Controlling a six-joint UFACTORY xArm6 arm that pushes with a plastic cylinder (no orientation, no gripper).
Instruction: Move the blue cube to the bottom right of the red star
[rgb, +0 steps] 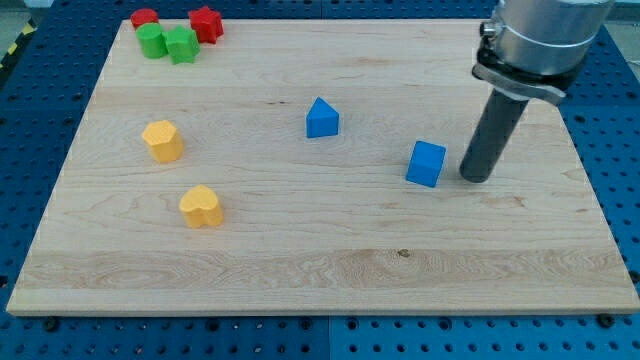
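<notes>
The blue cube (426, 163) sits right of the board's middle. My tip (476, 177) stands on the board just to the cube's right, a small gap apart. The red star (206, 23) is at the board's top left, far from the cube. A blue triangular block (321, 118) lies near the middle, up and left of the cube.
At the top left, a red block (145, 18) and two green blocks (152, 40) (182, 45) cluster beside the red star. Two yellow blocks (162, 140) (201, 206) lie at the left. The wooden board (320, 280) rests on a blue perforated table.
</notes>
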